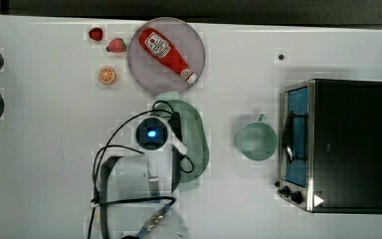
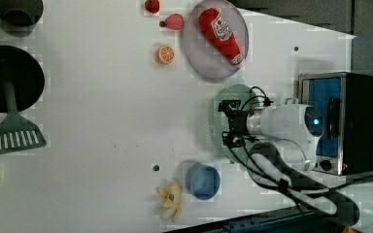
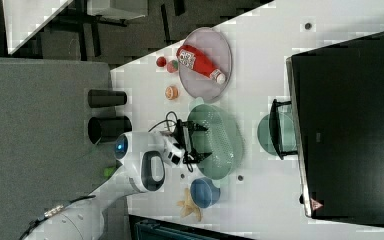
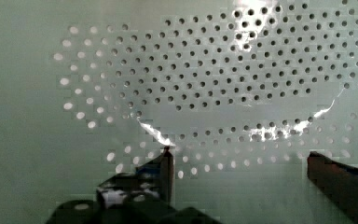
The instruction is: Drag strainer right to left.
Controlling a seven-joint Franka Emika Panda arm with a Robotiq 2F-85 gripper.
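White worktop (image 1: pixel 40 149). Top view: ketchup bottle (image 1: pixel 166 54) lying on a grey plate (image 1: pixel 144 67) at upper centre, two strawberries (image 1: pixel 96 34) and an orange slice (image 1: pixel 107 75) just left of it. Mint cup (image 1: pixel 256 141) centre right, beside the toaster oven (image 1: pixel 338 144). Left view: blue bowl (image 2: pixel 203 181) and banana (image 2: pixel 170 200) at bottom centre, green spatula (image 2: pixel 15 127) far left.

From the strainer (image 1: pixel 195 133) in the top view, bare table (image 1: pixel 45 149) lay wide open toward nine o'clock. At twelve the plate (image 1: pixel 139 64) with the ketchup bottle (image 1: pixel 166 50) sat just beside its rim, fruit pieces (image 1: pixel 107 75) near eleven. At three stood the cup (image 1: pixel 256 141), the toaster oven (image 1: pixel 348 144) beyond it closing that side off.
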